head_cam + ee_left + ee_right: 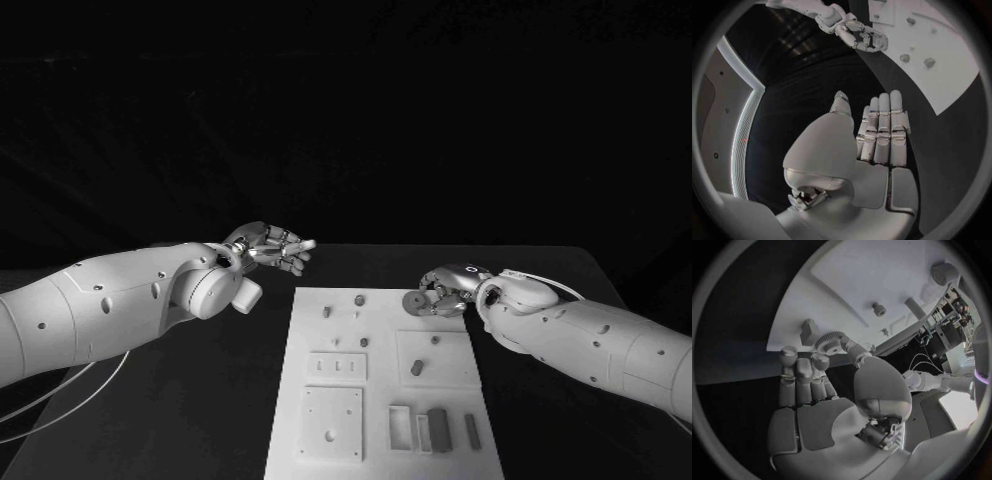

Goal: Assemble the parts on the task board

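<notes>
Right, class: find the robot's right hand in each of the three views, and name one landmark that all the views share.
Head view: the right hand is at the far right part of the task board, fingers pinching a gear.
Left wrist view: the right hand is the distant one, beside the task board.
Right wrist view: the right hand is the camera's own, gear at its fingertips.
Shared landmark: the white task board.

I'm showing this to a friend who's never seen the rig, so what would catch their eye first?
Probably the long white task board running down the middle of the black table, dotted with small grey parts. Next, the right hand at the board's far right edge, pinching a small toothed gear in its fingers. The left hand hangs empty, off the board's far left corner.
</notes>
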Tool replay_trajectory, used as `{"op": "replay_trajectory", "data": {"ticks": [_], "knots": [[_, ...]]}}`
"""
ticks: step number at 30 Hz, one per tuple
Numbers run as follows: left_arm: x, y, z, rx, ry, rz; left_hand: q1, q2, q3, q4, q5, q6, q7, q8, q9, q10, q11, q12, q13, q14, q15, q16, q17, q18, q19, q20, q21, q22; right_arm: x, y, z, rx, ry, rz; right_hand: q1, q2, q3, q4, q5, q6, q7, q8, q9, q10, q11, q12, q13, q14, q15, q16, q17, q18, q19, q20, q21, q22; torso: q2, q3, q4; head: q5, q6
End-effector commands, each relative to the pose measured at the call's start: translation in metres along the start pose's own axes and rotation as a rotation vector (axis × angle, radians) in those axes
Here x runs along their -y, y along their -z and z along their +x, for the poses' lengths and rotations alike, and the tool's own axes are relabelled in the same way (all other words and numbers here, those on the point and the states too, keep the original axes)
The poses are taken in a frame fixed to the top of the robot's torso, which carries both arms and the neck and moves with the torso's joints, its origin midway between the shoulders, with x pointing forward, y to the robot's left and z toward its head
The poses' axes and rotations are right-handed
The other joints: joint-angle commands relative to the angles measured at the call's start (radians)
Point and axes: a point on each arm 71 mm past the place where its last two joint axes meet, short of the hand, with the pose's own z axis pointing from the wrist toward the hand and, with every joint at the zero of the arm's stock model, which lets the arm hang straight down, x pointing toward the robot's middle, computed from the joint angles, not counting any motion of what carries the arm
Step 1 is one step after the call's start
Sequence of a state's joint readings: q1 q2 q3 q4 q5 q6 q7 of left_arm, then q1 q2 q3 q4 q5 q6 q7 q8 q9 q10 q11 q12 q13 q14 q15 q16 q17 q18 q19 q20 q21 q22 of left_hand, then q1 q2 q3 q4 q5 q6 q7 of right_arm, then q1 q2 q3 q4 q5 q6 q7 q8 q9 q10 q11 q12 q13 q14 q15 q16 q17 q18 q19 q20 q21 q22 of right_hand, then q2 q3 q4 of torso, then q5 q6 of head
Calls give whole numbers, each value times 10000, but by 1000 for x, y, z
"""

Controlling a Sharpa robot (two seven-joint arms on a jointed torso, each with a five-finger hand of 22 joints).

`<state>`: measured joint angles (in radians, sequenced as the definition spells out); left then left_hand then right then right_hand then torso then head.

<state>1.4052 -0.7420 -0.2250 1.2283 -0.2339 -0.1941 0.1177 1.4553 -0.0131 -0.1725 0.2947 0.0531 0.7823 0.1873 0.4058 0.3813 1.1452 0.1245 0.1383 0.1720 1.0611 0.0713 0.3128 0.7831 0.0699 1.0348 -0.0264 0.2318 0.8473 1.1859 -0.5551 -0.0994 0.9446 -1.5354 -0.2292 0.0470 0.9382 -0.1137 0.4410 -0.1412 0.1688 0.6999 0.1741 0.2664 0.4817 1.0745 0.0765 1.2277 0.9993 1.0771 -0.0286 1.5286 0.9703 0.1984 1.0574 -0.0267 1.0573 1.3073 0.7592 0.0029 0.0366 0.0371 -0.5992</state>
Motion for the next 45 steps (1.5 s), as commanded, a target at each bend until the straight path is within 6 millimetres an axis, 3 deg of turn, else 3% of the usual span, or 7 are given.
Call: {"op": "replay_trajectory", "data": {"ticks": [1, 14, 28, 36, 45], "knots": [[1, 0, 2, -189, -5, 32, 25, 60, -69, -3, -42, 64, 9, -61, 12, 54, 3, -51, 17, -33, 42, -42, 8, 108, -78, 26, -48, 9, 0, -1, 2, -388, -470, -23, -337, 83, -138, 142, 209, 184, 81, 15, -31, -17, -78, 60, -27, -51, -76, 71, -50, 634, -73, 1, 49, 151, -14, 10, -3, 8, -31], [2, 0, 3, -199, -19, 26, 47, 58, -65, -13, -42, 57, 10, -70, 14, 43, 7, -70, 18, -39, 42, -58, 18, 111, -85, 24, -58, 12, 0, -5, 2, -302, -392, 112, -476, 139, -192, 108, 341, 258, 82, -10, -98, -27, -79, 64, -48, -70, -80, 86, -78, 634, -99, -30, 52, 151, -21, 12, -8, 16, -31], [2, 1, 3, -204, -28, 3, 66, 45, -67, -12, -42, 40, 17, -85, 14, 33, 14, -88, 21, -43, 46, -75, 29, 110, -92, 28, -67, 15, -8, -9, 1, -177, -89, 165, -508, -147, -198, -9, 193, 171, 141, -133, -215, -40, -23, 79, -72, -80, -29, 114, -108, 634, -92, -56, 58, 140, -10, 7, 9, 7, -65], [1, 1, 3, -191, -58, 3, 76, 42, -66, -13, -42, 37, 18, -88, 15, 32, 16, -93, 23, -44, 46, -80, 33, 111, -93, 28, -69, 16, -9, -9, 2, -243, -93, 194, -615, -266, -159, 62, 110, 228, 171, -139, -251, -39, 6, 105, -79, -28, -2, 149, -77, 634, -58, -66, 64, 128, -21, 8, -13, 33, -75], [1, 1, 2, -179, -59, -5, 87, 43, -64, -13, -42, 36, 19, -90, 16, 32, 17, -98, 25, -45, 47, -86, 38, 110, -94, 29, -72, 18, -10, -10, 2, -255, 50, 251, -464, -18, -22, -55, 107, 439, 128, -62, -263, -27, -32, 146, -89, 15, -30, 189, -61, 634, -44, -92, 88, 136, -18, 13, -9, 39, -66]]}}
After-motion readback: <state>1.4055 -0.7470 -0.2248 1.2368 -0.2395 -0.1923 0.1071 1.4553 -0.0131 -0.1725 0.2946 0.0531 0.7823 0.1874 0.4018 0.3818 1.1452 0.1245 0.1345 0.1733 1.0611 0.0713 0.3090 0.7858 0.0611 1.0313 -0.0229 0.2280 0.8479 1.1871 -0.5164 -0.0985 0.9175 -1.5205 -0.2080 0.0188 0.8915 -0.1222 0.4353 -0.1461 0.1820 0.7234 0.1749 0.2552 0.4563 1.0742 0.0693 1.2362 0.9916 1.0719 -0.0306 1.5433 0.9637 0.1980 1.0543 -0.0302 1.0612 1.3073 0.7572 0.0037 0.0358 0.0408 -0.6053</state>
